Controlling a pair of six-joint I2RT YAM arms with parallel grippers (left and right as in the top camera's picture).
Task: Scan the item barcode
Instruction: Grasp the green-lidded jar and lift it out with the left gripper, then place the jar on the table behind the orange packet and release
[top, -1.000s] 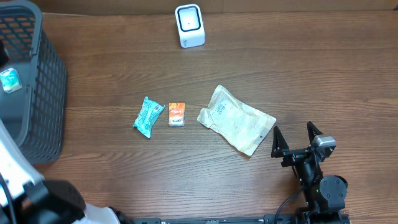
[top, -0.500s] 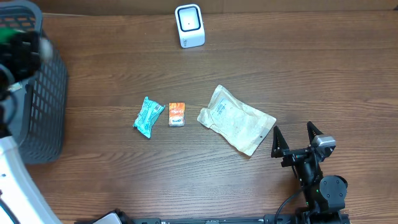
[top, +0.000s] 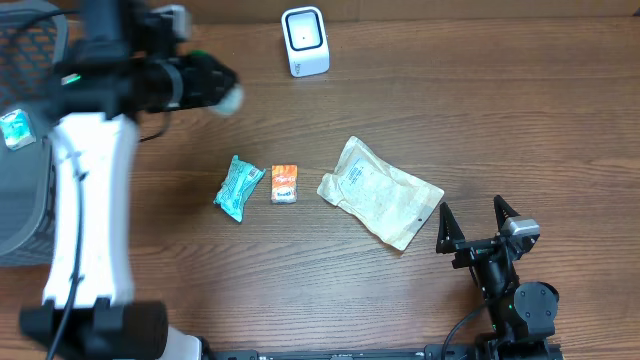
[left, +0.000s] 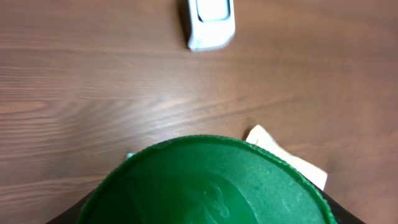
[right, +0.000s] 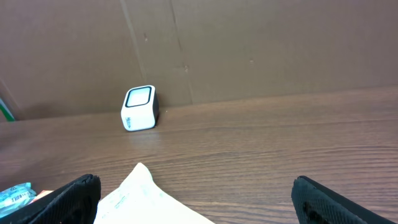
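Two arms show on my screens. My left end effector (top: 207, 84) is closed around a round green item (left: 205, 186), which fills the lower half of the left wrist view, with the dark edges of the jaws at its lower corners. From overhead the item hangs above the bench (top: 500, 110), left of the white scanner (top: 305, 41) and apart from it. It is blurred there, so I cannot make out any label or barcode. In the left wrist view the scanner sits at the top edge, beyond the item. A grey basket (top: 22, 215) stands at the bench's left edge. Mid-bench, a teal pack (top: 239, 187) and an orange pack (top: 285, 184) lie side by side, not touching. A white pouch (top: 382, 190) lies flat to their right. My right end effector (top: 478, 222) sits near the front right of the bench, jaws spread wide and holding nothing. It is just beside the pouch's near corner, and I see no contact. In its own view the pouch lies between the two fingertips, with the scanner far behind against a brown wall.
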